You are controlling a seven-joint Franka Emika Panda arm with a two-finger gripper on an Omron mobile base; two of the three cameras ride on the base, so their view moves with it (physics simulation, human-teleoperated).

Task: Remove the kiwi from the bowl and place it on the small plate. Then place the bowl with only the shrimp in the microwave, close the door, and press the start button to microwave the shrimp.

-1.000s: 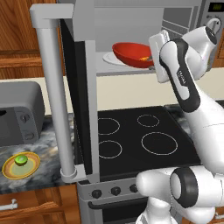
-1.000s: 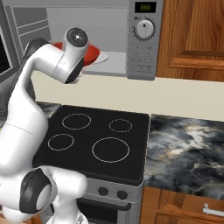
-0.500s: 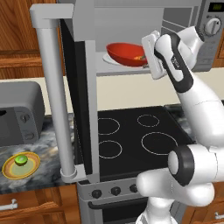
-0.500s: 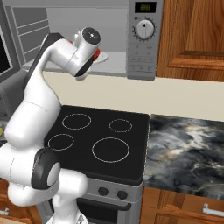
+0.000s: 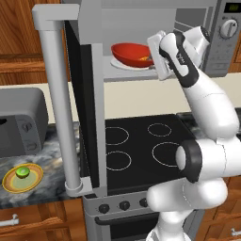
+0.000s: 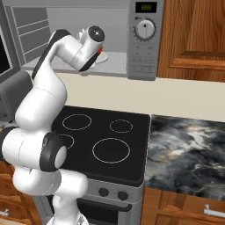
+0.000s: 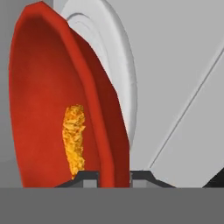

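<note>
Sitting on the plate (image 5: 22,178) on the left worktop (image 5: 44,186), the kiwi (image 5: 21,172) is done with. The door (image 5: 84,113) stands wide open. Inside the microwave (image 5: 221,42), the bowl (image 5: 133,53) has moved deeper over the last second and now sits over the white tray (image 7: 114,70), shrimp (image 7: 74,138) inside. The fingers (image 7: 91,176) remain clamped on its rim. Release looks due next.

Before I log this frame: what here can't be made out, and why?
- Bowl: mostly behind the arm in the right base view.
- Shrimp: a tiny speck in the left base view.
- Microwave button labels: too small.
</note>
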